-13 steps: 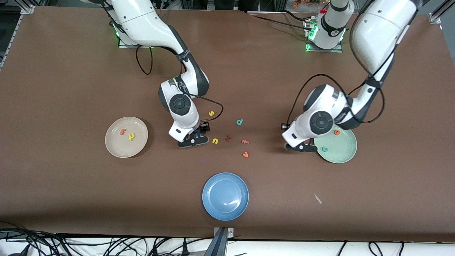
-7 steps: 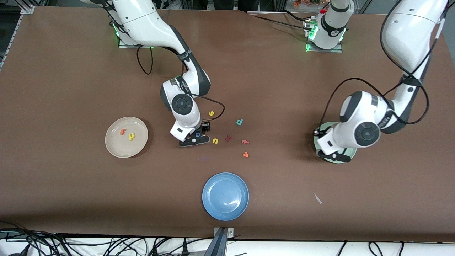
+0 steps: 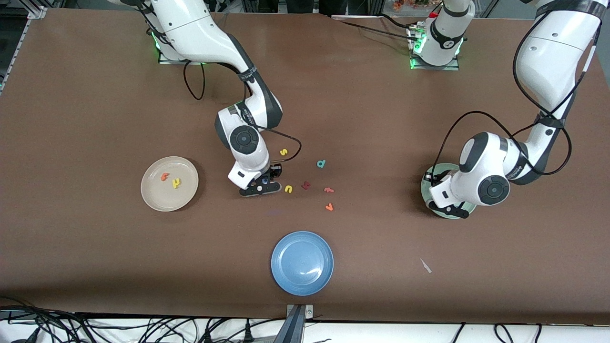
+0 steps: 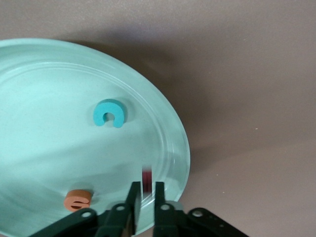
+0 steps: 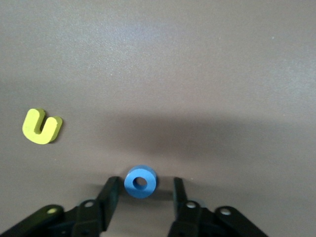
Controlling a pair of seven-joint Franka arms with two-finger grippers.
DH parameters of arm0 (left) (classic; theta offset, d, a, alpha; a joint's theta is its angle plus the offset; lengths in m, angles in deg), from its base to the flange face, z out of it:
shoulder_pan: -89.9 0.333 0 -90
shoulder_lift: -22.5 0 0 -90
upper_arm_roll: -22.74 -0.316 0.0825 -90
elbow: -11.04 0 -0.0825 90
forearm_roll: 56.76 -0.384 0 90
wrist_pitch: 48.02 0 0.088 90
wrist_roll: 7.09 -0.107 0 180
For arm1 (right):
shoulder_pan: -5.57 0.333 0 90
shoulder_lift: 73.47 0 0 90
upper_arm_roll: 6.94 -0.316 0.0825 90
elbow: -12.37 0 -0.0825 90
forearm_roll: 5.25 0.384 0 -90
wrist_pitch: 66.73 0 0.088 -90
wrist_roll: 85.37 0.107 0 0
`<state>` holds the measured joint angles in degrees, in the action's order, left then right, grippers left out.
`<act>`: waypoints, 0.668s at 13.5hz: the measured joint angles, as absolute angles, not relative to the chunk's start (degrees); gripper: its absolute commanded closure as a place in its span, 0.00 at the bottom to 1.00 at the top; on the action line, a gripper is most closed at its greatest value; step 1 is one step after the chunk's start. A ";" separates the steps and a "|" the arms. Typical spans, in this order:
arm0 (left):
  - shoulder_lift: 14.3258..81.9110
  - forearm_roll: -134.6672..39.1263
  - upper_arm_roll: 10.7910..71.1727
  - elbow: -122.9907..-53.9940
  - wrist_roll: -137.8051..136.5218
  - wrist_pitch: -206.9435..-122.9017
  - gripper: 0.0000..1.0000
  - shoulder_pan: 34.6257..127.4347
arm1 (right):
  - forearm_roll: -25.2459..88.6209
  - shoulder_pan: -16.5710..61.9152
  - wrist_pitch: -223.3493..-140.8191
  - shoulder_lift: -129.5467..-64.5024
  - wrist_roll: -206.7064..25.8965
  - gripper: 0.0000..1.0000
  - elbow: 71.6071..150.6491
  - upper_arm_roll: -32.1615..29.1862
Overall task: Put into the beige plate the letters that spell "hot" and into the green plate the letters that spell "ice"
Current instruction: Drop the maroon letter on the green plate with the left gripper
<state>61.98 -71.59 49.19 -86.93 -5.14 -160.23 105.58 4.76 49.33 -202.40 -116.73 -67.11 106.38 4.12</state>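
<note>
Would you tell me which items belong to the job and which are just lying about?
Job: beige plate, orange t, yellow h, blue o, green plate, teal c, orange e, dark red i.
Stray: blue plate; letters s, n, d, f, v, dark red angular letter.

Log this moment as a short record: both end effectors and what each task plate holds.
right end effector: low over the table, open, one finger on each side of the blue o, gaps visible
left end effector: over the green plate, near its rim, dark red i at its tip
green plate contents: teal c, orange e
beige plate contents: orange t, yellow h
not yet plated: blue o
</note>
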 measured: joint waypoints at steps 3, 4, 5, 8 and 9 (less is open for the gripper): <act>61.91 -71.59 49.22 -86.72 -5.14 -160.23 0.00 105.68 | 4.77 49.34 -202.42 -116.88 -65.64 0.53 106.02 4.12; 61.83 -71.59 49.34 -86.60 -5.14 -160.23 0.00 105.68 | 4.76 49.38 -202.42 -117.07 -65.34 0.53 105.71 4.12; 61.67 -71.59 49.55 -86.40 -5.14 -160.24 0.00 105.68 | 4.77 49.46 -202.42 -117.34 -65.19 0.54 105.30 4.12; 59.76 -71.59 50.35 -85.61 -5.13 -159.54 0.00 105.65 | 4.77 49.63 -202.42 -117.71 -64.80 0.57 104.82 4.12; 58.57 -71.59 50.95 -85.14 -5.13 -158.79 0.00 105.64 | 4.77 49.65 -202.42 -117.72 -64.44 0.58 104.79 4.12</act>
